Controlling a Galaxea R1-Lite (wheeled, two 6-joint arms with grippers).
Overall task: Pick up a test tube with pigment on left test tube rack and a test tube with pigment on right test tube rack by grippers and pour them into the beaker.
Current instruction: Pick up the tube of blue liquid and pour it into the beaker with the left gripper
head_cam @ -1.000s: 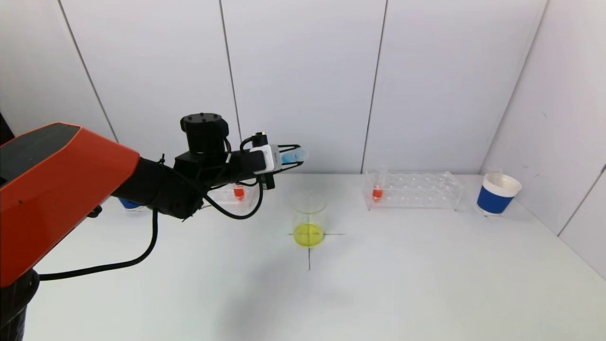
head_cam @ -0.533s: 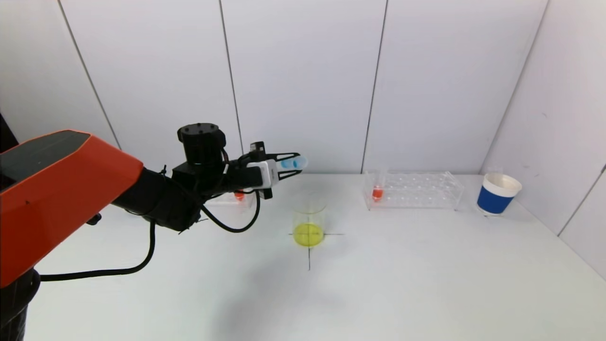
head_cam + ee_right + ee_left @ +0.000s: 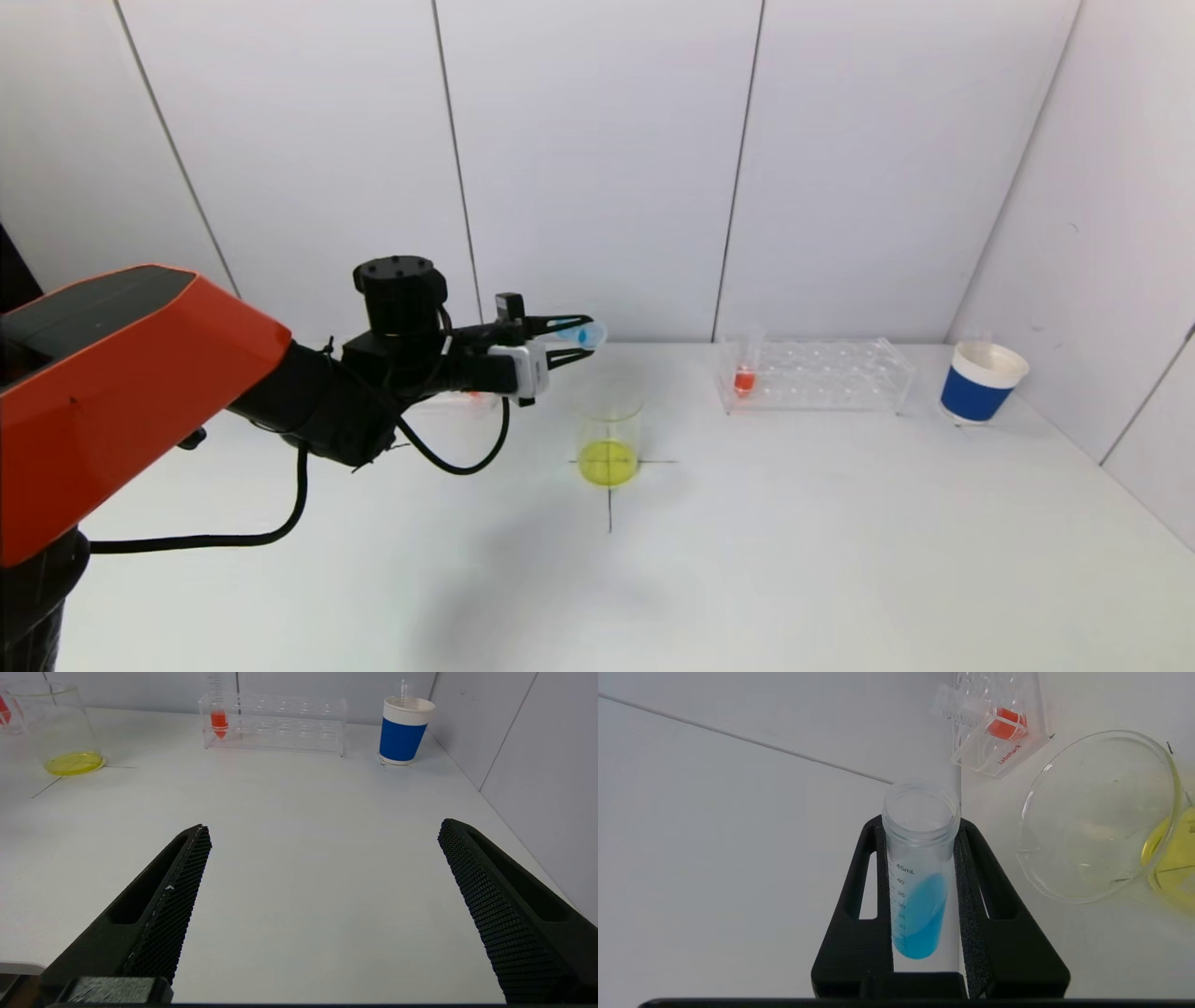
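My left gripper (image 3: 571,343) pinches the clear blue-pigment test tube (image 3: 920,877), its mouth short of the glass beaker of yellow liquid (image 3: 609,439) below, so tipping now risks spilling outside the rim.

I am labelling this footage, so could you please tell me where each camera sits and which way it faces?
Head: high on the torso, looking down at the table; the left arm and left gripper show.
Left wrist: behind its fingers, shut on the blue test tube, facing the beaker.
Right wrist: low over the table, between open fingers, facing the right rack.
Shared: all see the beaker and right rack.
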